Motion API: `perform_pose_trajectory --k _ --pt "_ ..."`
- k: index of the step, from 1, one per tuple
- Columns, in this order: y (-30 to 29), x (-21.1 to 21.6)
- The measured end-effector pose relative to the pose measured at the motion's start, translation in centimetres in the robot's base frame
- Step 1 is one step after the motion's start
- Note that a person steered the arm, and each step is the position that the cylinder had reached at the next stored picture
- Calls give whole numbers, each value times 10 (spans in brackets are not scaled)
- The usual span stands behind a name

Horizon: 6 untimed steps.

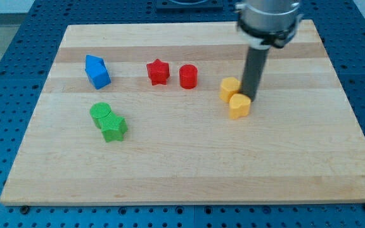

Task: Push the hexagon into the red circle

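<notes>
One yellow hexagon [230,89], long axis indiscernible, just left of my tip [251,97], a rod end effector gripping nothing.

Wooden board [189,171] carries blue, red, green, yellow blocks.

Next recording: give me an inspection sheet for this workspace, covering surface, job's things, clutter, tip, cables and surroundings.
Surface: pale wooden board, flat, bare along the view's bottom.
Job's things: yellow hexagon block right of the red cylinder block, apart from it.
Clutter: yellow heart-like block touching the hexagon; red star block; blue block, shape unclear; green round block touching a green star block.
Tip: my tip at the right edges of the two yellow blocks, close against them.
Cables: nothing seen.
Surroundings: blue perforated table around the board.
</notes>
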<state>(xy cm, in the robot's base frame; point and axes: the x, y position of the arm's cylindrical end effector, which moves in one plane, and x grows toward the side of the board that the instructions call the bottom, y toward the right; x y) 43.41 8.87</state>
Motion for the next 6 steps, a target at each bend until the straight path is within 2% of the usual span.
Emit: perform_pose_trajectory --k 1,3,5,6 --pt "-23 0" --pt "35 -18" --pt "-34 -35" --pt "-50 -35"
